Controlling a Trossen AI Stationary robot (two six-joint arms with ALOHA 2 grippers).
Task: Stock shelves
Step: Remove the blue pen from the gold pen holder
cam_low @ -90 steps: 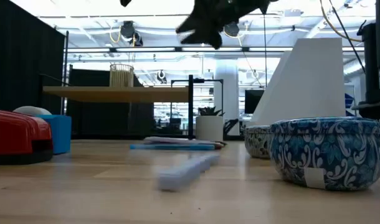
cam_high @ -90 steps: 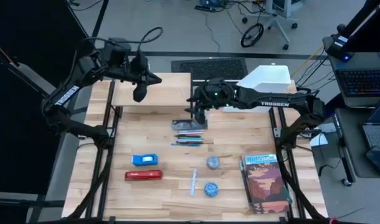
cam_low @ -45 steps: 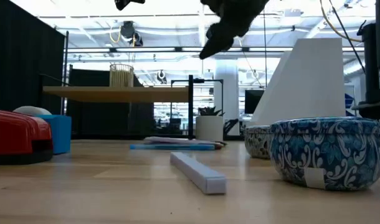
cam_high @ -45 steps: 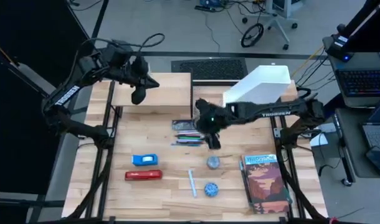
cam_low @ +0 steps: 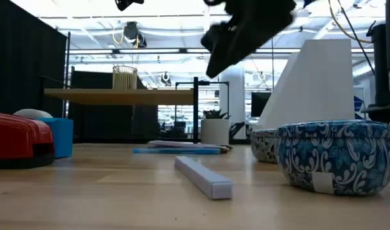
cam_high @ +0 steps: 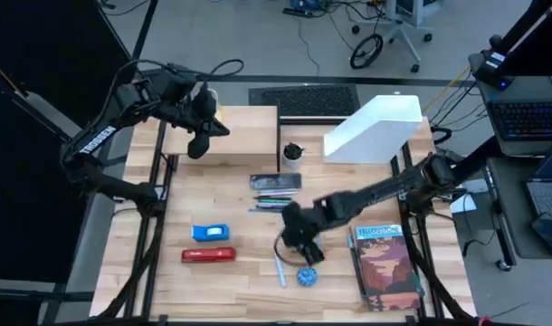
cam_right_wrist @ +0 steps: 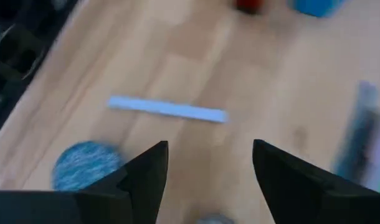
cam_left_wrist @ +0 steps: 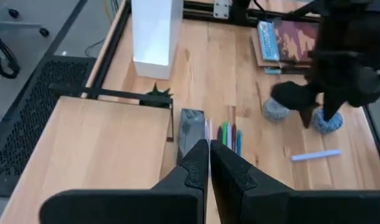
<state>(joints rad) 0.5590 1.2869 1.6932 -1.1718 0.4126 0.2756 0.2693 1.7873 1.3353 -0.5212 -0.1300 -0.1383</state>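
Since a second ago my right fingers (cam_high: 305, 252) have swung away from the white file holder (cam_high: 374, 129) and now hang spread over the pale-blue stick (cam_right_wrist: 167, 109), one blue bowl (cam_right_wrist: 84, 163) just beside them. I judge this the reaching step: next I must drop and close across the stick. My left fingers (cam_left_wrist: 208, 163) (pressed together, holding nothing) wait above the plank shelf (cam_high: 226, 136), far across the bench (cam_high: 249, 285).
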